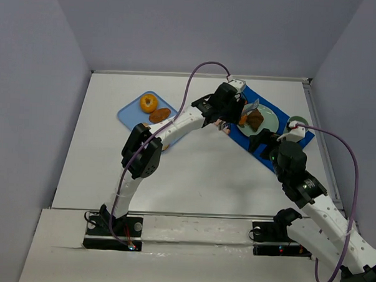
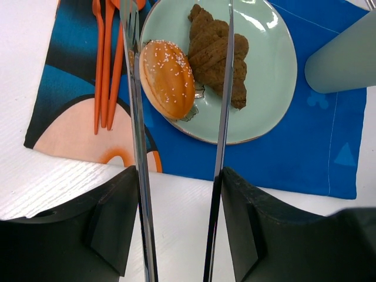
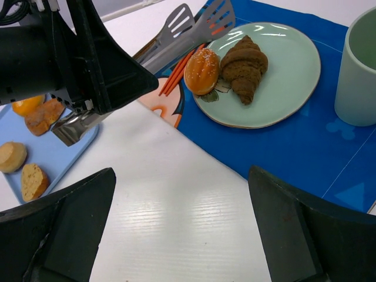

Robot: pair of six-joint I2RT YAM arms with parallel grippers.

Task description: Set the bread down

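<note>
The bun (image 2: 167,79) rests on the plate's (image 2: 276,88) rim beside the croissant (image 2: 217,53), between parted tongs (image 2: 136,117) clasped by the left gripper (image 2: 179,176), so placing looks done and lifting clear comes next, while the right gripper (image 3: 182,200) gapes empty.

No words, numbers or brand marks can be read on anything, the printed placemat (image 2: 305,153) included

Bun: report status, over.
Left gripper shut on tongs, tongs open. Right gripper open, empty. Bun on plate edge beside croissant. Nothing blocking.
</note>
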